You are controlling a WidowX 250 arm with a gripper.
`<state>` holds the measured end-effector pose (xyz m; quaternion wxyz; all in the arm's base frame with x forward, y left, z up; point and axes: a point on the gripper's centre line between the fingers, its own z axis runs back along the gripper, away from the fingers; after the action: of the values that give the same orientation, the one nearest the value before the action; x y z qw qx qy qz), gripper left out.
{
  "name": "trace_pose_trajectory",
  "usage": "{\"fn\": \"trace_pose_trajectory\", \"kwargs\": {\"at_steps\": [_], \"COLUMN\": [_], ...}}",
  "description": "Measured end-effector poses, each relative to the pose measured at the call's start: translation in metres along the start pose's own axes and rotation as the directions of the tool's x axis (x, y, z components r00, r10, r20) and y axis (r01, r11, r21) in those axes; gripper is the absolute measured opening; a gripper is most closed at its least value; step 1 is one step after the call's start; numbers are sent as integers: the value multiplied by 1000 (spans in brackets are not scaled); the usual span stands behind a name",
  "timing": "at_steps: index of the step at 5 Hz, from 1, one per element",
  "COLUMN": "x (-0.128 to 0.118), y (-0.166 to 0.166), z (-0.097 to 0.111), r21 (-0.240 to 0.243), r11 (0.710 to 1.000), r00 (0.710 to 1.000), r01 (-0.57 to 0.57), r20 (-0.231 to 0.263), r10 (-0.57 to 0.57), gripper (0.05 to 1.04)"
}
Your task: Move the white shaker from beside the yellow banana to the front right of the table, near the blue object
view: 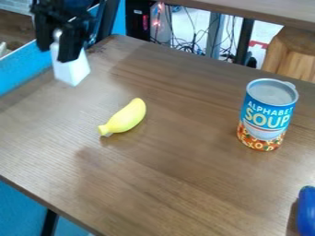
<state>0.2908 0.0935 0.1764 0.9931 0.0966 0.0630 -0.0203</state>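
At the upper left, the black gripper [56, 51] is closed around the upper part of a white block-like object [71, 69], with a finger on either side. The object's wider lower end hangs out below the fingers, over the table's left corner; whether it touches the tabletop I cannot tell. Nearest to it is a yellow toy banana [126, 117], lying on the wooden table [160, 184] below and to the right. An upright soup can [267, 115] with a blue and orange label stands at the right. A blue rounded object [306, 212] is partly visible at the lower right edge.
The table's back edge runs from the upper left toward the right, with cables [192, 45] and a wooden stool [294, 53] beyond it. Another tabletop [258, 10] crosses the upper right. A blue panel [21, 69] borders the left side.
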Motion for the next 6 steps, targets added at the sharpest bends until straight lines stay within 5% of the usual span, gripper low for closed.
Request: {"fn": "trace_pose_trajectory", "kwargs": {"at_steps": [1,2,4,6], "x": [-20,-35,-61,-61], "y": [-49,-97,-188,-233], "z": [15,4,-11,-26], "r21": [-29,-40,42,49], "r11": [979,935,801,687], "r00": [979,936,802,688], "r01": [202,352,597,725], "r20": [48,-6,-41,-54], "r10": [-200,-352,-596,-723], "gripper": [617,617,617,617]}}
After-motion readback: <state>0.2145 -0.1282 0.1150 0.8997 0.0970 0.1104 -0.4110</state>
